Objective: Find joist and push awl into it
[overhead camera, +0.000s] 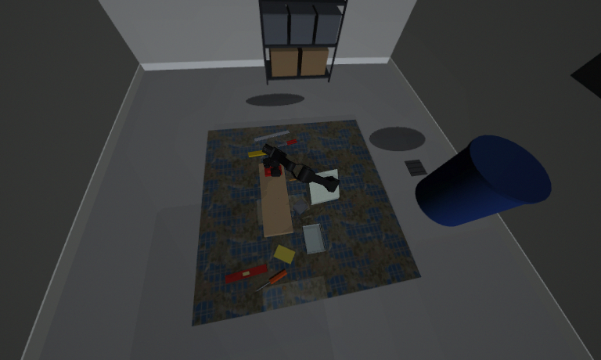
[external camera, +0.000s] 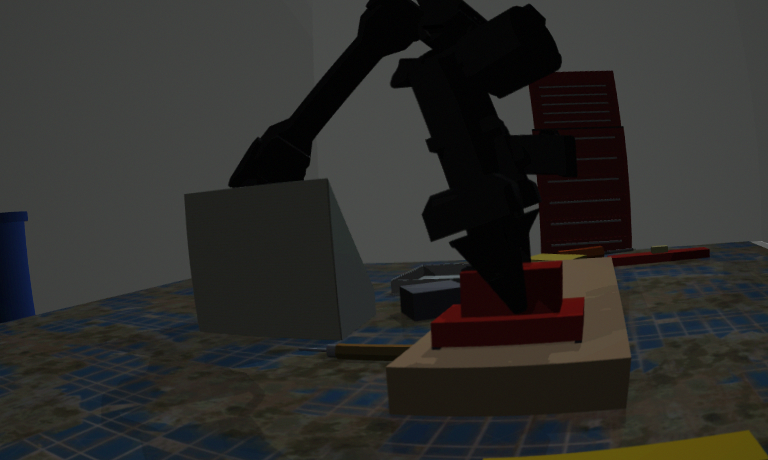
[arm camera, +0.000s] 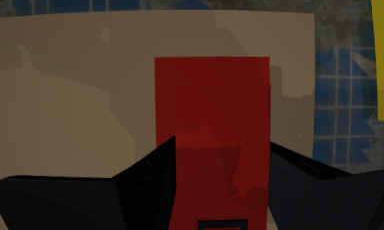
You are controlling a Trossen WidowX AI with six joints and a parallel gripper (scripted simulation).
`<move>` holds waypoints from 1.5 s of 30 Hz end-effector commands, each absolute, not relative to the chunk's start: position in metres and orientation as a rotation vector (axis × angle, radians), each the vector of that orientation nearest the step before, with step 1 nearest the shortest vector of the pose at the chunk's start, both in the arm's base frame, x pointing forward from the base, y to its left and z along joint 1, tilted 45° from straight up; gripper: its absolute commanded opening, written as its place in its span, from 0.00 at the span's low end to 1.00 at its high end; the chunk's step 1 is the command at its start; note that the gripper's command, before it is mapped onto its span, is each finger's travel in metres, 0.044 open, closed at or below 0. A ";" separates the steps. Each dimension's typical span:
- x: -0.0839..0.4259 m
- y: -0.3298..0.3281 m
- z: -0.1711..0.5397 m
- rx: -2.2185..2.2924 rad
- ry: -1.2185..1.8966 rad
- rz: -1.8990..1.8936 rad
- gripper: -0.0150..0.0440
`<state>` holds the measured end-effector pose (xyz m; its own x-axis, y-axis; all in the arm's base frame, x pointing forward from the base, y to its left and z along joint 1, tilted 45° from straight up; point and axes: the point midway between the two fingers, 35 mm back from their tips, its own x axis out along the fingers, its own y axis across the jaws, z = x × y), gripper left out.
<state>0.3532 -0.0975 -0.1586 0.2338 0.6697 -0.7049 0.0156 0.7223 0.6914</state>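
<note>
Fingers (overhead camera: 275,172) (external camera: 512,285): 2, pinching the raised grip of the red stud finder (overhead camera: 267,172) (external camera: 492,330) (arm camera: 215,100), 1 on each side. Directly below fingertips: wide base level, on or all but on the panel (overhead camera: 276,206) (external camera: 509,387) (arm camera: 65,115), near 1 end. Held by the grip, probably to keep the underside flat for sensing. Long run of panel stretching away from fingers; likely scan route, joist position not readable. Lower than fingers, off to the arm-base side: awl (overhead camera: 292,179) (external camera: 368,351), lying flat, apparently reserved for the 1 hole. Farther from fingers, past the panel's midpoint: tray (overhead camera: 313,238) (external camera: 396,285), awaiting the finder. Tilt worth avoiding.
</note>
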 end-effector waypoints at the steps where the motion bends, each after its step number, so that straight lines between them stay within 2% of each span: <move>1: 0.353 -0.091 -0.154 0.665 1.269 0.499 0.25; 45: 0.355 -0.041 -0.106 0.670 1.269 0.502 0.25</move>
<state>0.3549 -0.0456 -0.1096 0.2335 0.6732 -0.7016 0.0182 0.7184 0.6954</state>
